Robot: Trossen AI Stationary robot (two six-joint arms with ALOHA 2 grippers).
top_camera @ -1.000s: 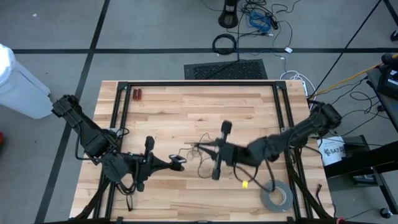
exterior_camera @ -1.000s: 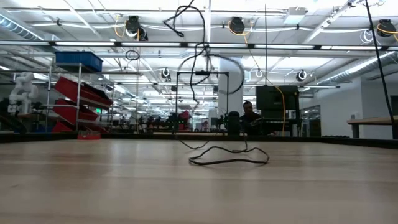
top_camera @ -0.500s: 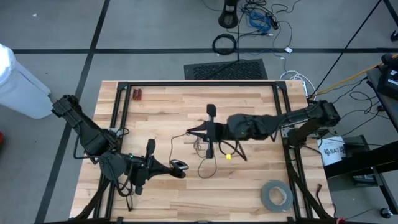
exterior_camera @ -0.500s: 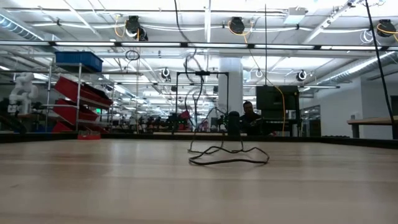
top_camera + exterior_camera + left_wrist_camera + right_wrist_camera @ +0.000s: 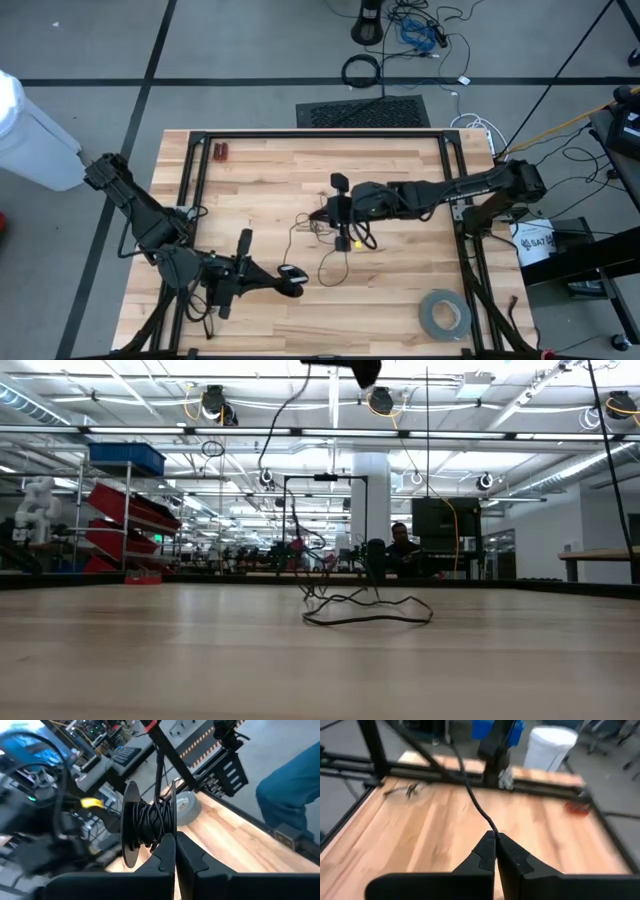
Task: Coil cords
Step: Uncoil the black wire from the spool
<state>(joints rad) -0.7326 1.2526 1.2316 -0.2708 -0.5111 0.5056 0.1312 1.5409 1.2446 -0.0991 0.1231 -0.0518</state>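
Right claw (image 5: 494, 839): hovers over the middle of the tabletop (image 5: 260, 180), clenched on the thin black cord (image 5: 365, 615), with a strand leading away from the fingertips toward the spool in the left claw.

Left claw (image 5: 175, 842): hovers high near the front left of the tabletop, clenched at the lower edge of a small spool (image 5: 147, 827); appears to grasp it there, though cannot tell whether by flange or by winding.

Grey tape roll (image 5: 445, 313): lies flat near the front right corner, well apart from both claws.

Spool: carries several turns of black cord already, wound unevenly and bunched between its two discs.

Cord, remainder: lies as a loose wiry loop on the tabletop near centre, just below the right claw in the high view, with one strand rising off the wood out of the low view's top.

Risks, as judgement: could kink or knot the loose loop if pulled taut too fast; could let the strand slip out of so narrow a pinch; could spill the bunched turns over a disc edge if tension drops; could tip the spool out of the left claw if the pull comes sideways.
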